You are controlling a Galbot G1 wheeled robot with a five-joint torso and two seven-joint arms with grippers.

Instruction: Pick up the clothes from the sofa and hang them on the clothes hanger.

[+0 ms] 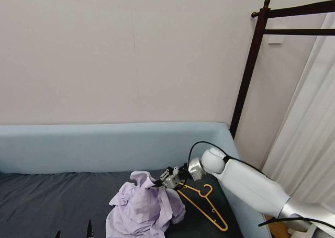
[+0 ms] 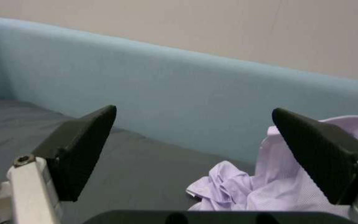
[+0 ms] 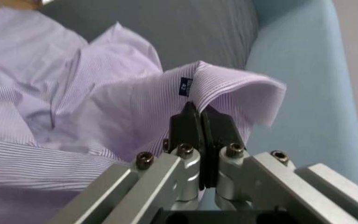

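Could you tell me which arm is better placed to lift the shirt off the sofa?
Right: the right pincer is shut on the collar of the shirt, while the left pincer hangs open, holding nothing.

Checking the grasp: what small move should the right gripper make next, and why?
Probably a short move down, then letting go: the right gripper has its fingers shut on the purple shirt at its collar, while the rest lies crumpled on the sofa beside the orange hanger. The left gripper hangs open.

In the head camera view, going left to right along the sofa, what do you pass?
First the left gripper, open → purple shirt, its collar pinched by the right gripper → yellow hanger → dark wooden clothes rack → white curtain.
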